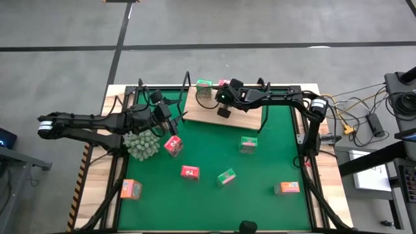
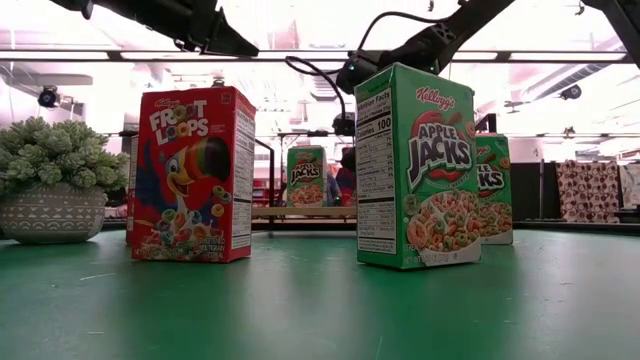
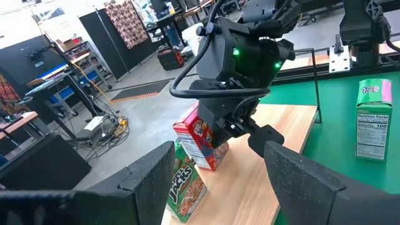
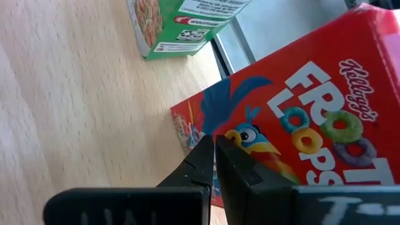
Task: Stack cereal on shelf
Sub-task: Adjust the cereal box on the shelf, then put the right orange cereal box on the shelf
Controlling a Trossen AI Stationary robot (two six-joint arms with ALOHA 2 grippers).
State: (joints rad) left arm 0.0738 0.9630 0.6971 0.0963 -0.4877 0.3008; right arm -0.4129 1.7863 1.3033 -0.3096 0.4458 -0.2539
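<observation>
Shelf [image 1: 208, 110]: my light wooden board at the mat's far edge, bearing a green box [image 1: 204, 84] and a red Froot Loops box [image 3: 201, 139] side by side. Six more boxes stand scattered on the mat: red [image 1: 173, 145], red [image 1: 189, 172], green [image 1: 247, 144], green [image 1: 226, 177], orange [image 1: 130, 189], orange [image 1: 286, 188].

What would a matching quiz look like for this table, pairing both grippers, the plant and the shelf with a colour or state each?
Things:
1. left gripper
2. right gripper
3. potted plant
4. shelf

Colour or state:
a. light wood
b. open
c. grey-green
d. shut

Pairs: 1-b, 2-d, 3-c, 4-a.
</observation>
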